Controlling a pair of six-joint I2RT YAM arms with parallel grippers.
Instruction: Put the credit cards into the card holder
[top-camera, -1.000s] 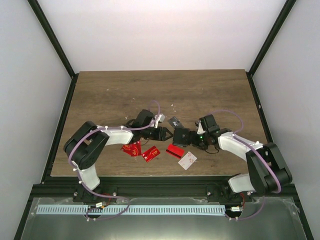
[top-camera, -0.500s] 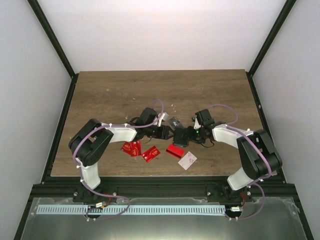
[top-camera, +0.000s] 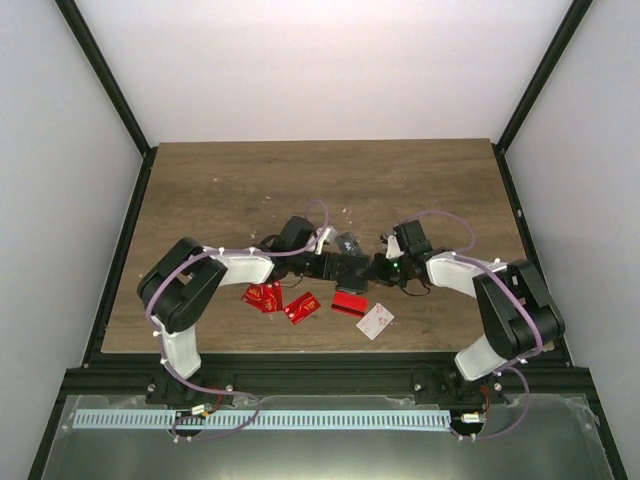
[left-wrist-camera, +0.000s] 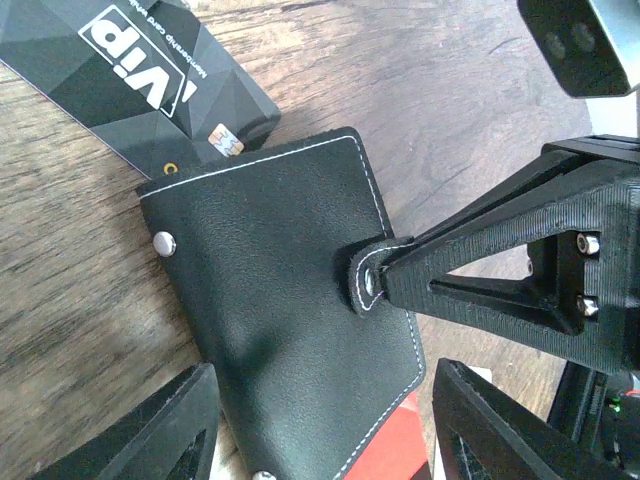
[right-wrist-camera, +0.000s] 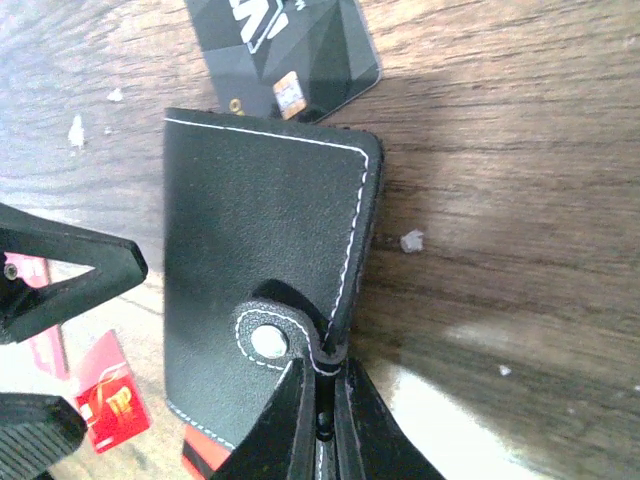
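The black card holder (left-wrist-camera: 270, 300) lies flat on the wood between both grippers (top-camera: 350, 268). Its snap strap (right-wrist-camera: 268, 338) is folded over the cover. My right gripper (right-wrist-camera: 322, 378) is shut on that strap at the holder's edge, and its fingers (left-wrist-camera: 470, 285) show pinching it. My left gripper (left-wrist-camera: 325, 440) is open, one finger on each side of the holder's near end without touching it. A dark grey credit card (left-wrist-camera: 150, 70) lies partly under the holder's far corner. One red card (left-wrist-camera: 400, 452) peeks out beneath the holder. Three more red cards (top-camera: 263, 296) (top-camera: 300, 307) and a white card (top-camera: 375, 320) lie near the front.
The table's front edge (top-camera: 330, 350) runs just below the cards. Small white crumbs (right-wrist-camera: 410, 240) dot the wood beside the holder. Both arms meet at the table's middle front, with the wooden surface (top-camera: 320, 185) stretching behind them.
My right gripper has closed on the holder's strap. It has moved toward the left gripper, the left one barely shifting.
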